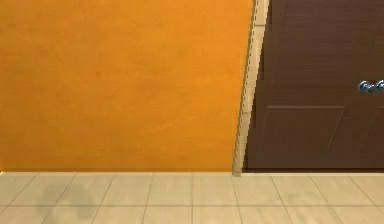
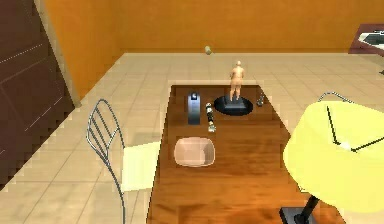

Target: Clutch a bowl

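Orange plastered wall (image 1: 120, 80) and dark brown panelled door (image 1: 320, 80) stand close ahead across pale floor tiles (image 1: 200, 195), so forward room is judged short. The long brown wooden table (image 2: 240, 170) lies on the arm side. It carries a yellow-shaded lamp (image 2: 335, 150) at the right. A wire-backed metal chair (image 2: 105, 135) stands against its left edge.

The pale, shallow rounded-square bowl (image 2: 195, 151) sits near that edge, just beside the chair and well apart from the tan statuette (image 2: 237, 78).

Recommended: line the base up with the bowl, reach over the chair back, and keep clear of the lamp. The gripper's state cannot be told.
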